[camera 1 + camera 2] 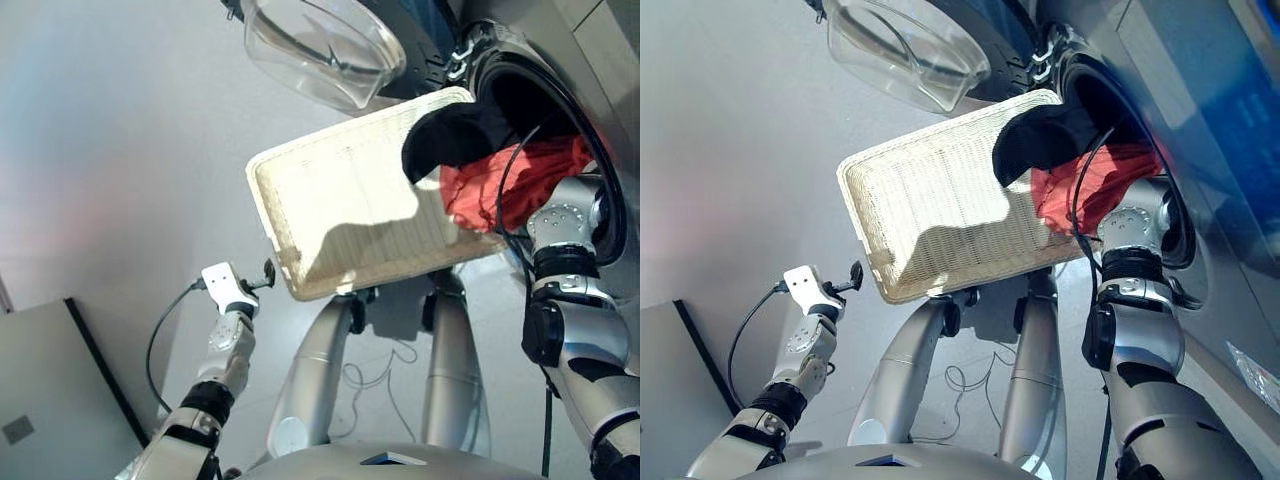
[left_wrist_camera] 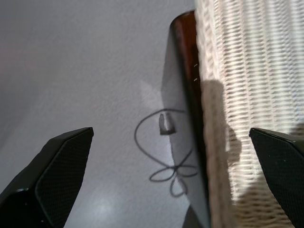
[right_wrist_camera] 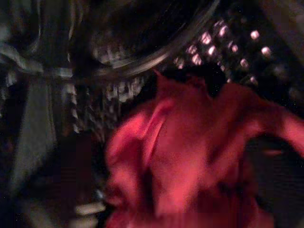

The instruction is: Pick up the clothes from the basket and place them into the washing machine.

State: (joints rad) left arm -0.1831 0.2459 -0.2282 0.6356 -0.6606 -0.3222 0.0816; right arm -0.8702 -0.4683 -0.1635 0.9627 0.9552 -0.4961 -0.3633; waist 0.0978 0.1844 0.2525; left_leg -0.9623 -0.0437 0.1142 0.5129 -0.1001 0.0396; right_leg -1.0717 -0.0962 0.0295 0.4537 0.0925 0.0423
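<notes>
basket (image 1: 340, 200) centre frame, nearly empty, black garment (image 1: 455, 135) draped over its upper-right rim, coral red garment (image 1: 520, 180) at washing machine (image 1: 560, 90) drum mouth, right gripper's grip can't tell, left gripper (image 2: 166, 180) wide open, empty

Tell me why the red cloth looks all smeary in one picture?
Right wrist view: the coral red garment is blurred and dim inside the dark washing machine. Head views: it shows sharper, and sunlight throws hard shadows across the basket.

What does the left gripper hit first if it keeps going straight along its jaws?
Probably bare floor. The left gripper, jaws open and empty, points past the basket rim and the dark stand edge beside it. Depth is unclear; its basket-side finger might graze the wicker.
</notes>
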